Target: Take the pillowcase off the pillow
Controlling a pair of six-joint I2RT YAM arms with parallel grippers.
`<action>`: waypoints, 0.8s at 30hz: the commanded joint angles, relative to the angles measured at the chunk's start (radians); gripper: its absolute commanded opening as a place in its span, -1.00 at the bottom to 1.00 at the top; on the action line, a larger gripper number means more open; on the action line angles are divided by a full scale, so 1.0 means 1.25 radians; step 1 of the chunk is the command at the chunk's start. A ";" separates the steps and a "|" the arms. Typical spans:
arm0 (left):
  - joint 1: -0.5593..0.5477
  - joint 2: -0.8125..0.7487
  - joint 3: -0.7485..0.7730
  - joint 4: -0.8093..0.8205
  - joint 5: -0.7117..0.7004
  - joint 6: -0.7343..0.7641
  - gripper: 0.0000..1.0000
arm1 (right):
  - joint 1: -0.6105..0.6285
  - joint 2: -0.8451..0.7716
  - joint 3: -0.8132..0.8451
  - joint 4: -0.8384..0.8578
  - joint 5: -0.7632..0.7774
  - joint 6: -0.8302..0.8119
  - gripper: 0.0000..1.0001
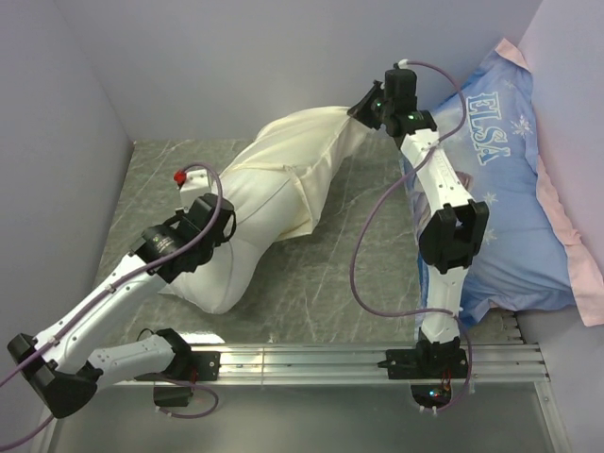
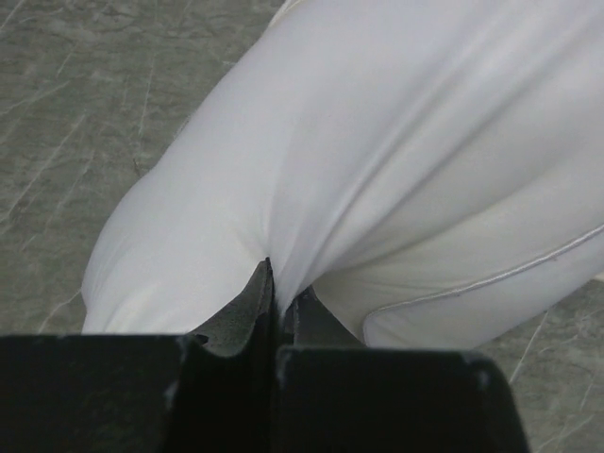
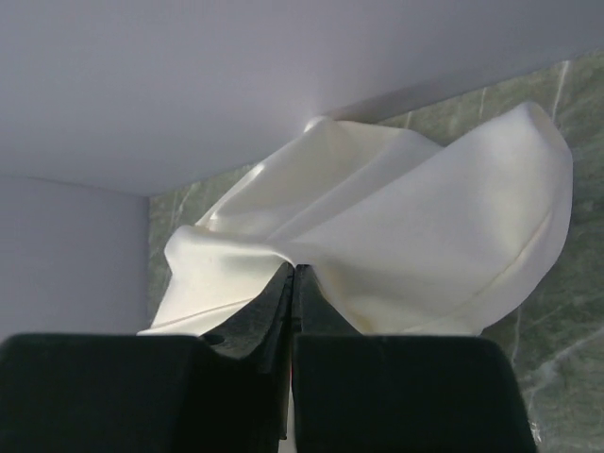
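Observation:
The cream pillowcase (image 1: 297, 165) is stretched up and to the right, still covering the far part of the white pillow (image 1: 217, 274), whose near end bulges bare on the table. My right gripper (image 1: 363, 109) is shut on the case's far corner; in the right wrist view the cream pillowcase (image 3: 406, 226) fans out from the closed right gripper (image 3: 293, 269). My left gripper (image 1: 226, 225) is shut on the pillow; the left wrist view shows a fold of the white pillow (image 2: 377, 142) pinched in the left gripper (image 2: 276, 281), with a piped seam beside it.
A blue ELSA-print pillow (image 1: 514, 208) with a pink edge leans against the right wall, behind the right arm. Grey walls close in the left, back and right. The marble tabletop (image 1: 359, 255) ends at a metal rail (image 1: 330, 359) in front.

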 commanded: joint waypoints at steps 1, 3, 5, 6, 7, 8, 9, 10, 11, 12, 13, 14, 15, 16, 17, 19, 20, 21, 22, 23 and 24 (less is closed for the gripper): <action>0.036 -0.027 0.029 -0.132 -0.065 0.062 -0.99 | -0.120 0.004 0.103 0.066 0.189 0.003 -1.00; 0.061 -0.038 0.026 -0.118 -0.068 0.081 -0.99 | -0.131 0.003 0.114 0.057 0.200 0.009 -1.00; 0.099 -0.052 0.025 -0.111 -0.054 0.097 -0.99 | -0.145 -0.010 0.090 0.066 0.204 0.014 -1.00; 0.110 -0.055 0.026 -0.105 -0.053 0.111 -0.99 | -0.148 -0.018 0.081 0.077 0.201 0.017 -1.00; 0.122 -0.064 0.030 -0.096 -0.049 0.119 -0.99 | -0.150 -0.027 0.072 0.081 0.204 0.017 -1.00; 0.145 -0.065 0.035 -0.094 -0.042 0.128 -0.99 | -0.151 -0.030 0.078 0.082 0.207 0.014 -1.00; 0.155 -0.066 0.040 -0.091 -0.040 0.140 -0.99 | -0.153 -0.030 0.088 0.072 0.210 0.010 -1.00; 0.165 -0.069 0.054 -0.089 -0.041 0.146 -0.99 | -0.157 -0.026 0.103 0.064 0.210 0.008 -1.00; 0.185 -0.069 0.062 -0.083 -0.040 0.154 -0.99 | -0.161 -0.025 0.133 0.055 0.211 0.008 -1.00; 0.195 -0.068 0.070 -0.080 -0.035 0.167 -0.99 | -0.162 -0.024 0.145 0.047 0.207 0.007 -1.00; 0.204 -0.065 0.090 -0.081 -0.033 0.173 -0.99 | -0.162 -0.026 0.156 0.042 0.211 0.007 -1.00; 0.220 -0.066 0.098 -0.081 -0.033 0.179 -0.99 | -0.162 -0.031 0.163 0.042 0.211 0.007 -1.00; 0.228 -0.068 0.106 -0.078 -0.035 0.194 -0.99 | -0.162 -0.036 0.164 0.046 0.211 0.007 -1.00; 0.236 -0.071 0.114 -0.076 -0.037 0.197 -0.99 | -0.162 -0.043 0.168 0.045 0.210 0.008 -1.00; 0.241 -0.072 0.119 -0.076 -0.036 0.197 -0.99 | -0.183 -0.047 0.167 0.045 0.211 0.007 -1.00; 0.254 -0.074 0.130 -0.081 -0.025 0.190 -0.99 | -0.195 -0.055 0.168 0.044 0.208 0.010 -1.00; 0.260 -0.076 0.129 -0.079 -0.024 0.190 -0.99 | -0.201 -0.056 0.169 0.045 0.204 0.012 -1.00; 0.263 -0.081 0.129 -0.078 -0.024 0.192 -0.99 | -0.210 -0.056 0.171 0.038 0.202 0.016 -1.00; 0.268 -0.090 0.129 -0.078 -0.021 0.190 -0.99 | -0.212 -0.059 0.171 0.037 0.201 0.016 -1.00; 0.276 -0.094 0.128 -0.079 -0.019 0.190 -0.99 | -0.215 -0.063 0.169 0.037 0.201 0.016 -1.00; 0.279 -0.102 0.128 -0.075 -0.016 0.193 -0.99 | -0.217 -0.066 0.166 0.039 0.199 0.016 -1.00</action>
